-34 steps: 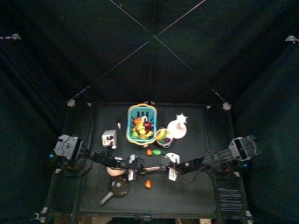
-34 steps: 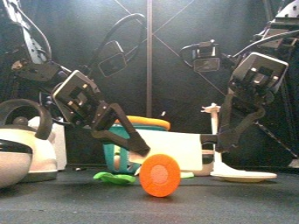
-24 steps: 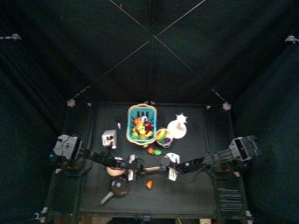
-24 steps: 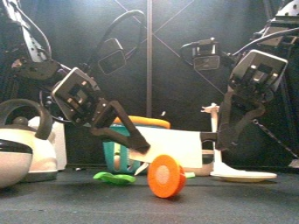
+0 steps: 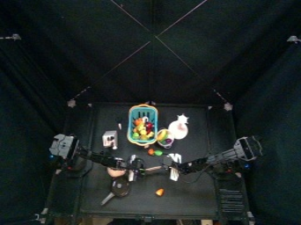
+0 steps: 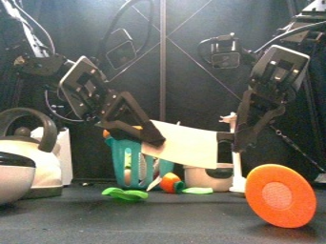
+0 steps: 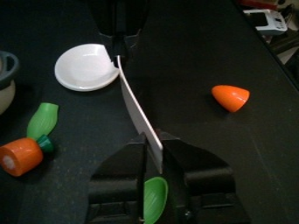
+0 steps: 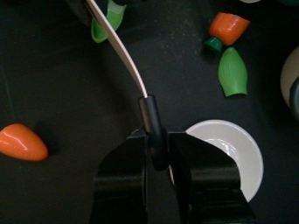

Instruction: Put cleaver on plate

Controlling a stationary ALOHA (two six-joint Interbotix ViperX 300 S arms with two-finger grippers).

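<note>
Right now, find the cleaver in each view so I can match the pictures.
Top view: cleaver too small to tell, between the two arms at the front of the table.
Front view: pale blade in the middle, held above the table.
Left wrist view: thin edge running up from the jaws.
Right wrist view: edge and dark handle above the jaws.
Shared landmark: white plate.

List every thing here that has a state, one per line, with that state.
cleaver: off the table, held at both ends
left end effector: shut on the cleaver's blade
right end effector: shut on the cleaver's handle
plate: flat on the table, nothing on it
green basket: upright, fruit inside
kettle: upright on the table
</note>
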